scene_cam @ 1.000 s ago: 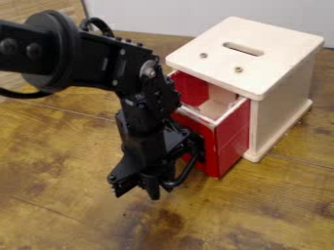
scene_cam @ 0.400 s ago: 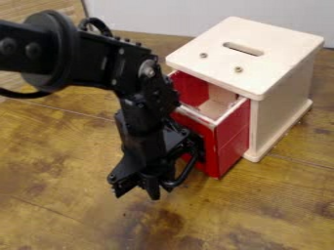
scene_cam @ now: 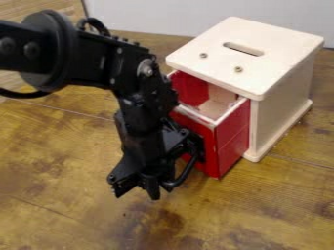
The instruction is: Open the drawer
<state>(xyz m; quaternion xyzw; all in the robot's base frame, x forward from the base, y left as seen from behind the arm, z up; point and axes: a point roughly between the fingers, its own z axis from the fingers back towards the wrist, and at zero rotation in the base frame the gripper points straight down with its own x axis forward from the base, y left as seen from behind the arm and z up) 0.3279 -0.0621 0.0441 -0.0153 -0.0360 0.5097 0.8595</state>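
Observation:
The glossy red drawer [scene_cam: 220, 135] sticks partly out of the front of its cream wooden cube [scene_cam: 280, 107]. Its black loop handle [scene_cam: 193, 159] is at the drawer's front face, mostly covered by my arm. My black gripper [scene_cam: 147, 181] points straight down just in front of the drawer, low over the table, and its fingers are shut at the handle. I cannot see from this angle how the fingers sit on the loop.
The cube has a slotted top [scene_cam: 240, 47] with two small screws. The worn wooden table [scene_cam: 261, 210] stretches around it. My black arm [scene_cam: 78, 54] comes in from the upper left. A pale wall edge lies at the back.

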